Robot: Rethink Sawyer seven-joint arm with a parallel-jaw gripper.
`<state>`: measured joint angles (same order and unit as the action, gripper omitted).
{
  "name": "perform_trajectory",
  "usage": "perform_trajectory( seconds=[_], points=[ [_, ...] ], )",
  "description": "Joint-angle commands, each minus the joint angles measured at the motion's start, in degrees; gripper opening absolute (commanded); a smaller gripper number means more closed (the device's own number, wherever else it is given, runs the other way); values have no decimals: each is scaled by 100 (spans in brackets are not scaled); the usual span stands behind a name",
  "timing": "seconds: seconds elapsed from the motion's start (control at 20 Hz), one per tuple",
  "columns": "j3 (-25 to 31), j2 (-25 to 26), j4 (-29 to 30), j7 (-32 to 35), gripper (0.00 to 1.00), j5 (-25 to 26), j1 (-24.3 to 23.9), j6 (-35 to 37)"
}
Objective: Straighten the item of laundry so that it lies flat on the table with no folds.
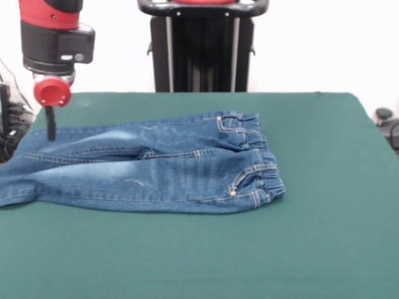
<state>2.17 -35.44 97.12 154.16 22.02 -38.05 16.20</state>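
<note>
The dark green table (324, 249) fills the foreground, its bare felt-like top running right up to the camera and stretching wide to the right of the cloth. On it lies the small pair of blue denim jeans (156, 171), set left of centre and spread lengthwise across the table: the gathered elastic waistband (265, 159) points to the picture's right, and the two legs run off to the left, the nearer one reaching the picture's left edge. The legs lie side by side and touching, with a creased seam line between them; faded patches show along the nearer leg and orange-tan stitching marks the pockets by the waistband. The denim looks mostly flat, with light wrinkles near the crotch and at the bunched waist.

Above the far leg's end, at the picture's upper left, hangs the red and black arm with its gripper (50, 124); one dark finger reaches down to the jeans' far edge. Whether the fingers are spread or pressed together cannot be told
</note>
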Motion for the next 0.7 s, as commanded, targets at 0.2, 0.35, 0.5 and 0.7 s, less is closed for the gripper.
perform_trajectory(
  seconds=[0.2,0.35,0.5,0.7],
  points=[
    [1173,-74,963,79,100,-612,303,437],
    [1276,-136,1077,163,100,-742,355,383],
    [1252,-122,1093,223,100,-821,467,365],
    [1104,74,1017,362,100,-872,667,215]
  ],
)
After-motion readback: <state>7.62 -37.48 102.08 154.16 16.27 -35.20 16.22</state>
